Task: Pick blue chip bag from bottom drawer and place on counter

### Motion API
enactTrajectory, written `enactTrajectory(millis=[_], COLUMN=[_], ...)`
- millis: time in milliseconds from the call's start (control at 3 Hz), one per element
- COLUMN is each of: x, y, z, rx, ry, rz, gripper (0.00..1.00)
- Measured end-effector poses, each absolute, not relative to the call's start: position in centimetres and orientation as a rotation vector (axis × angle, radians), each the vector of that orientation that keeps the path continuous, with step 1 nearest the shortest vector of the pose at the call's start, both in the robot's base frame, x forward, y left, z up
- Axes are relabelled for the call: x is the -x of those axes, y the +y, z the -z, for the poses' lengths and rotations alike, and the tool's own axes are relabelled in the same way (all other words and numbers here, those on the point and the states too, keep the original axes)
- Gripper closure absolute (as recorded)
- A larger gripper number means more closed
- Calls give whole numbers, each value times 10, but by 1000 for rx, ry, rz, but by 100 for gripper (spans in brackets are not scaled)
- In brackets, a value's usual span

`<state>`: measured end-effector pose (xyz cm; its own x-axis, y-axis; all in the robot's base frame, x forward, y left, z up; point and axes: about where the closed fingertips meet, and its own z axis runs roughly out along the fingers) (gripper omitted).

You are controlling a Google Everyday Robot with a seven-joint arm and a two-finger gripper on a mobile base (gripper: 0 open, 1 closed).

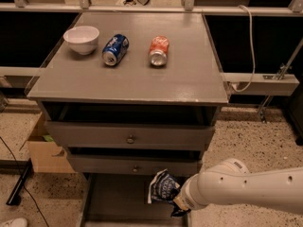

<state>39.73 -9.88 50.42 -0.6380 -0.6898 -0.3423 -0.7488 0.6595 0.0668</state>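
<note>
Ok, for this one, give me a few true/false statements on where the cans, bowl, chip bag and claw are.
1. The blue can and the orange can lie on their sides on the counter. True.
2. The bowl stands between the two cans. False: it is at the end of the row, beside the blue can.
3. The chip bag is on the counter. False: it is low down, over the bottom drawer, at the claw.
4. The bottom drawer is pulled out. True.
</note>
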Motion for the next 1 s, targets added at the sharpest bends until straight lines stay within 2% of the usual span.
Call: enactTrajectory(millis=[667,1000], x=[-400,-400], y=[-132,-132], z=[-613,-613], rx=[1078,1078], ry=[2498,2498], rz=[-113,-114], gripper=[100,100])
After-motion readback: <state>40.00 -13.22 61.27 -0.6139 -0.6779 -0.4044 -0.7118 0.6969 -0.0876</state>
